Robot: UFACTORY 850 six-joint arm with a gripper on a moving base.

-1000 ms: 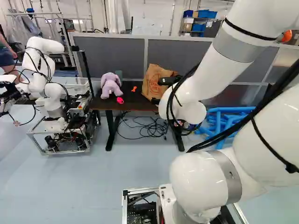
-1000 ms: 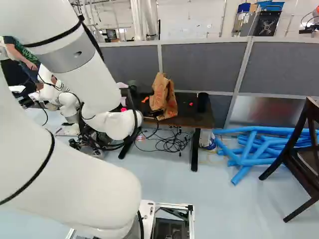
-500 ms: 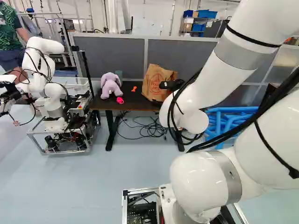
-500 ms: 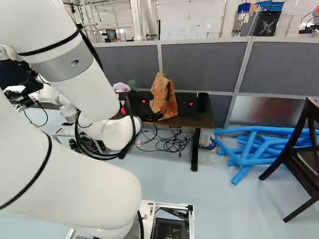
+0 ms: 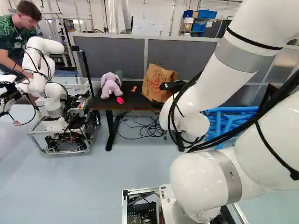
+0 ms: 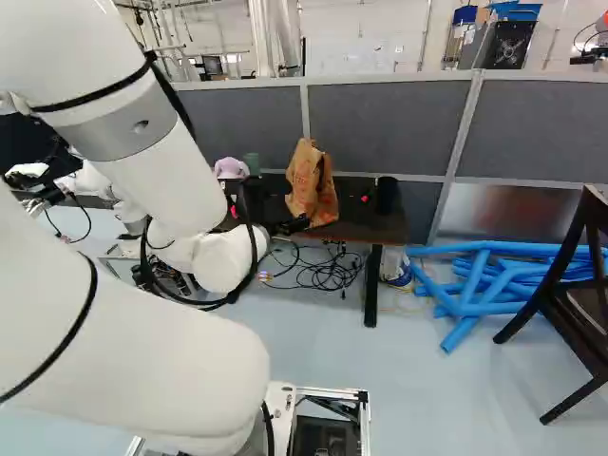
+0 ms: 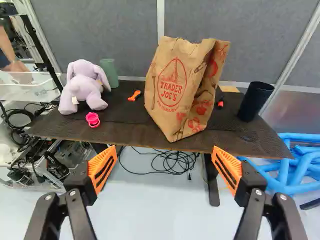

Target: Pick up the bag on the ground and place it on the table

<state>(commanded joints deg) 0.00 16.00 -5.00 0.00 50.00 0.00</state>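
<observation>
Jaws stand apart and the bag (image 7: 172, 95) rests on the tabletop (image 7: 120, 125); best draw straight back, slow and level, lest they clip it.

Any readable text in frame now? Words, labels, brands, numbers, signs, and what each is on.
"TRADER JOE'S": in the red oval emblem on the front of the paper bag, wrist view.
Curved print around that emblem: too small to read.
White tag on the lilac plush toy: no text can be made out.
Marks on the back wall: too small to read.
No legible numbers or signs.
</observation>
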